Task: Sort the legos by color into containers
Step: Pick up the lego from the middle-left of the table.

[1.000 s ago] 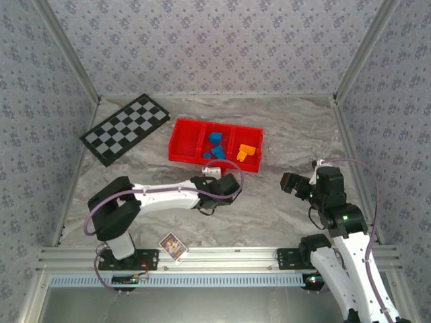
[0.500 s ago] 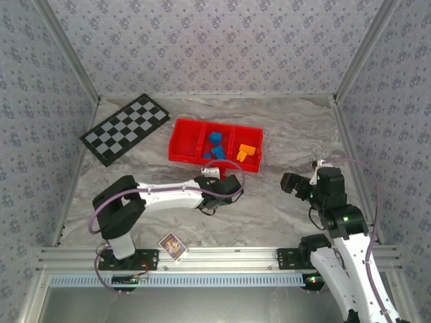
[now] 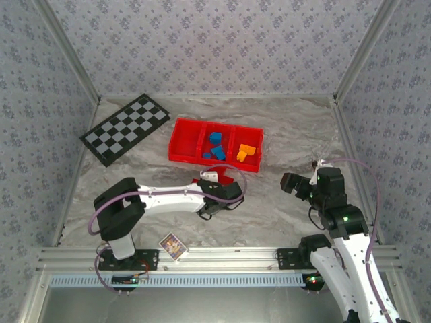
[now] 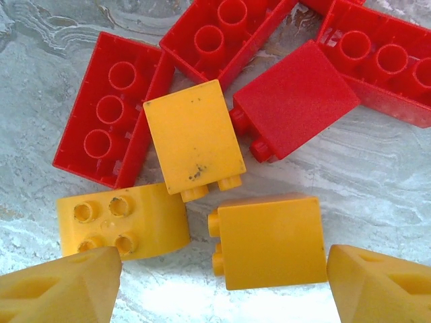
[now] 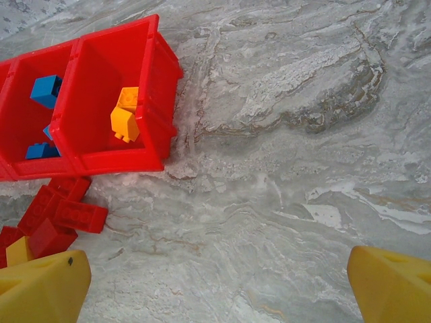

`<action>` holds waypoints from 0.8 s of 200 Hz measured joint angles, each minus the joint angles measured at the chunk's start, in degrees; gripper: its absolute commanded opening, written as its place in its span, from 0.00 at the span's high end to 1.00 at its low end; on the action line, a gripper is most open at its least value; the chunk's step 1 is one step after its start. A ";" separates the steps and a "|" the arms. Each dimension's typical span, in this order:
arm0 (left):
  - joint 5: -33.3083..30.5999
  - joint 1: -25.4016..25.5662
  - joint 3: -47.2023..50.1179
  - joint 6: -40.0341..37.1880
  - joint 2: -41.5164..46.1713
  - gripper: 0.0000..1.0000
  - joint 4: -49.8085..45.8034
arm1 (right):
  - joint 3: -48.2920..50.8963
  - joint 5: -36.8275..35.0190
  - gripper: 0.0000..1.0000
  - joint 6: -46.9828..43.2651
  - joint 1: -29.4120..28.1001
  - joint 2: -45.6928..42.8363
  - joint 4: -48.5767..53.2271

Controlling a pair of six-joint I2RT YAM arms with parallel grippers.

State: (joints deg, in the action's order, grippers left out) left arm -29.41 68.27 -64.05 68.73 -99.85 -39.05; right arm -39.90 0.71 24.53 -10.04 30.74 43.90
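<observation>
A small printed card lies nearest, on the marble table at about 3 o'clock from the left arm's base. Further in, the left gripper hangs over a loose heap of legos, its yellow fingers spread wide and clamping nothing. In the wrist view a yellow brick lies on the table between them. A studs-up yellow brick sits just beside it at 9 o'clock, and a third yellow one at 11 o'clock. Five red bricks fan out beyond, from 10 to 2 o'clock. The right gripper hovers well apart, at 3 o'clock from the heap, its jaws at full spread over bare marble with nothing between them. At 12 o'clock from the heap, just beyond it, sits the red tray, with blue bricks in its middle compartment and orange-yellow ones in the right compartment. Farthest out, at 10 o'clock, lies the checkered board.
</observation>
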 measured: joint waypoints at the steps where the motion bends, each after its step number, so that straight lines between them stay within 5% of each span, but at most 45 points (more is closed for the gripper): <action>1: 0.00 0.00 0.00 0.00 0.00 0.21 0.00 | 0.00 0.02 0.00 0.00 0.00 0.00 0.00; 96: 5.66 -3.56 -1.03 -0.37 -4.42 0.30 5.51 | 0.00 0.22 0.00 0.00 0.00 0.00 0.00; 160: 8.85 -4.66 -2.64 -1.01 -7.43 0.45 8.00 | 0.00 0.20 0.00 0.00 0.00 0.00 0.00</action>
State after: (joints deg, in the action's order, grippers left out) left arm -20.56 63.61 -66.70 67.72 -107.28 -31.05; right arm -39.90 0.91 24.53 -10.04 30.74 43.90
